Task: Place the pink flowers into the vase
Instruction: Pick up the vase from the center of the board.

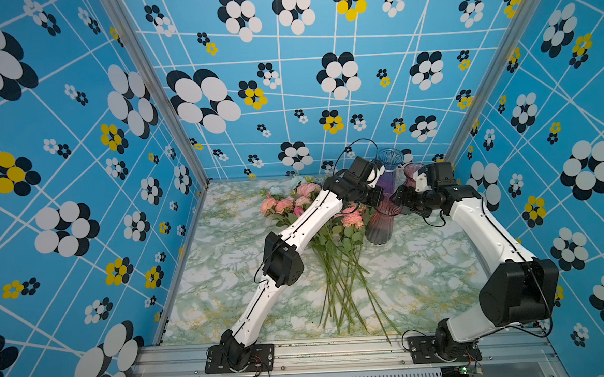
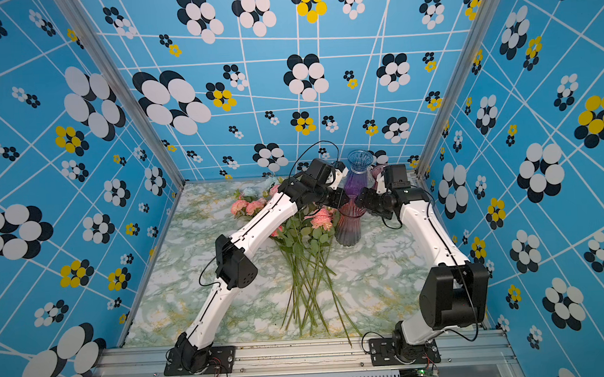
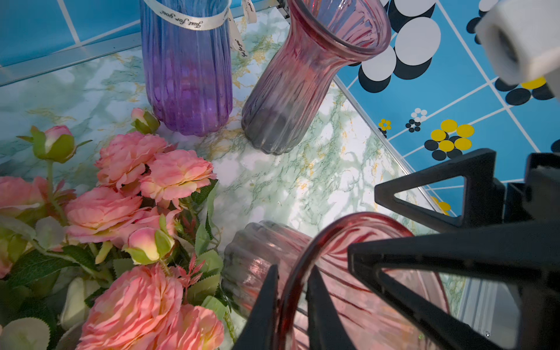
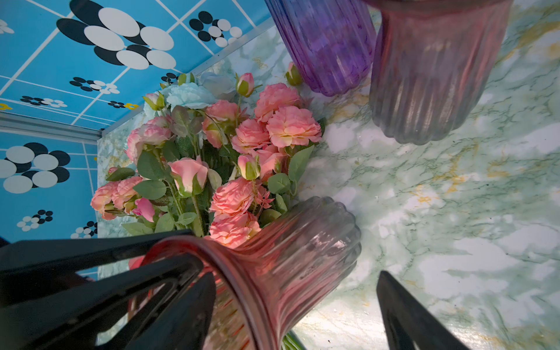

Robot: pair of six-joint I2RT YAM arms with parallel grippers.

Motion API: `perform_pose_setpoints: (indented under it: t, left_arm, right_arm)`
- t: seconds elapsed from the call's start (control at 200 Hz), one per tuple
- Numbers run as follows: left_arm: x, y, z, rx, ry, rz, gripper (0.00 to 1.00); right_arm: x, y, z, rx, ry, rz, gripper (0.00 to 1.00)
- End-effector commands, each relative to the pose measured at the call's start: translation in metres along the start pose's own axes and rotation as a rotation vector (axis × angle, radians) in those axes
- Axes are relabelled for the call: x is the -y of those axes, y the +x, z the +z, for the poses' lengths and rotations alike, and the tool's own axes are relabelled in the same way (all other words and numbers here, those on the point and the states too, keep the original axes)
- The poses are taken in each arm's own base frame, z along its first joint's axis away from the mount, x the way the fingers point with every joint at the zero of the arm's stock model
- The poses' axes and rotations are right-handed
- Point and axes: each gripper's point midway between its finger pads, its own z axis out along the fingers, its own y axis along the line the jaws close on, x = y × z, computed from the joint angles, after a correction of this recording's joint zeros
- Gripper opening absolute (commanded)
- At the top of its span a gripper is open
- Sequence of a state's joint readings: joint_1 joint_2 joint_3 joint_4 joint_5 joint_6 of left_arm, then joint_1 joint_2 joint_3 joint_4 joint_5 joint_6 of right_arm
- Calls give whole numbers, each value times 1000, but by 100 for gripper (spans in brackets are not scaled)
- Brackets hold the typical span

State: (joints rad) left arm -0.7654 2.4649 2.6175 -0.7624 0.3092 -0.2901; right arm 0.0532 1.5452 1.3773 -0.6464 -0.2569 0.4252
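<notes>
A green-and-white marbled tabletop [image 1: 422, 278] is lying at the bottom of the booth, catching bright, even light. Behind it a back wall [image 1: 287, 73] is rising. Side walls [image 1: 60, 138] are flanking it. All are wearing blue paper with white gridlines and black, white and yellow dot-flowers. Aluminium posts [image 1: 155, 87] are standing at its far corners, and an aluminium rail [image 1: 337, 350] is running along its near edge.

The left arm [image 1: 306, 224] covers the middle of the pink flowers [image 1: 283, 205], and the right arm [image 1: 472, 210] hides most of the rear vase [image 1: 410, 173].
</notes>
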Motion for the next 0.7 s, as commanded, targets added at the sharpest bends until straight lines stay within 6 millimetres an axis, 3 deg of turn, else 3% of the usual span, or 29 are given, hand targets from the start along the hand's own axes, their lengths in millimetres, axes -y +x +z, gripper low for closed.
perform_pose_setpoints:
  t: [0.0, 0.355, 0.615, 0.695]
  left_arm:
    - [-3, 13, 7, -49, 7, 21, 17]
    - [-7, 14, 5, -61, 18, 5, 14]
    - [-9, 22, 0, -99, 28, -16, 13]
    - [-8, 23, -5, -108, 27, -14, 13]
  right_arm:
    - [-1, 5, 8, -29, -26, 14, 76]
    - [-8, 19, 24, -114, -89, 56, 45]
    - [-15, 26, 25, -160, -127, 86, 9]
    - [-18, 29, 24, -173, -132, 92, 4]
